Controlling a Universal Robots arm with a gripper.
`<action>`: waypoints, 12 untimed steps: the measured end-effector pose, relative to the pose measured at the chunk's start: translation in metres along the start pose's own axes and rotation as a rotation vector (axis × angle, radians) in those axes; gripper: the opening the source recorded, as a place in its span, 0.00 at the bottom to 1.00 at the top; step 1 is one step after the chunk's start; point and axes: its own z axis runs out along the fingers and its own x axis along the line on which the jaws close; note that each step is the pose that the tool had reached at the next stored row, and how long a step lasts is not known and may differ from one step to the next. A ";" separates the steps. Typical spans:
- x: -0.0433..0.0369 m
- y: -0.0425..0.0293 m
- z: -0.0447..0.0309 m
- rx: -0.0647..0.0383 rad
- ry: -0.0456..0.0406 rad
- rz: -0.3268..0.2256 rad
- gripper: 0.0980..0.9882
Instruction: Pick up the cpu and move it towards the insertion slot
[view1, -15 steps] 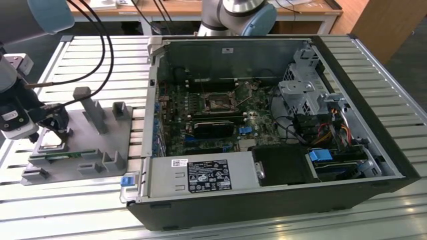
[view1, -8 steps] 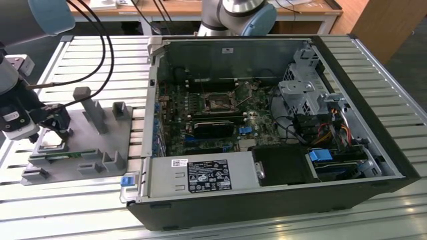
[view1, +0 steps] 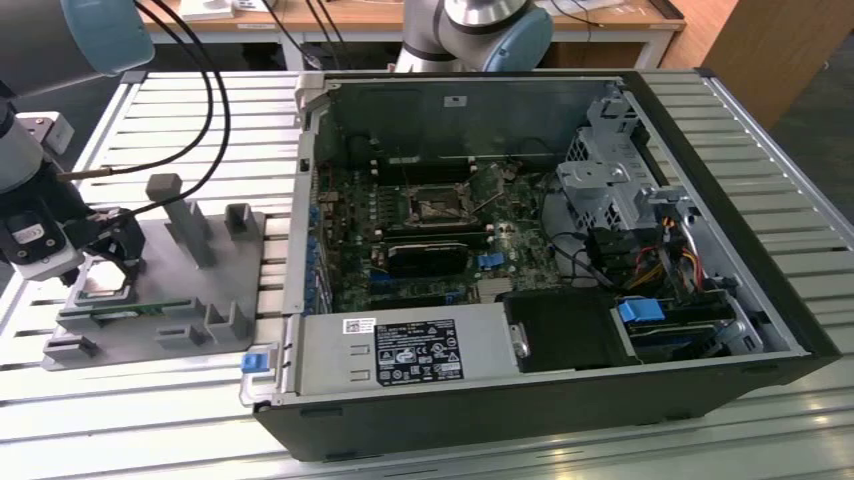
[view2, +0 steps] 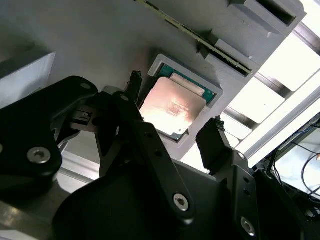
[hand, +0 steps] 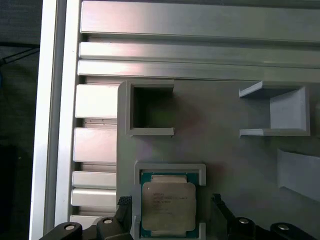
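1. Pincer (view2: 175, 100) spread wide, one fingertip (view2: 134, 85) on each side of the cpu (hand: 168, 206); no contact seen.
2. Cpu flat in a square recess of the grey fixture (hand: 225, 165), shiny top up.
3. Fixture on slatted desk (view1: 134, 420), at the exterior view's left of the open computer case (view1: 561, 410).
4. Insertion slot (view1: 438, 207) on the board inside the case, well apart from the cpu.

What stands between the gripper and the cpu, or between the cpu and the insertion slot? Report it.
Nothing visible lies between the open gripper and the cpu in its gray holder. The case wall stands between the holder and the insertion slot; the case is open on top.
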 end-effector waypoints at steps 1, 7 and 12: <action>0.0000 0.0007 0.0006 0.000 0.0000 0.000 0.70; 0.0009 0.0016 0.0042 0.000 -0.0001 0.002 0.70; 0.0020 0.0020 0.0055 0.000 -0.0002 0.003 0.60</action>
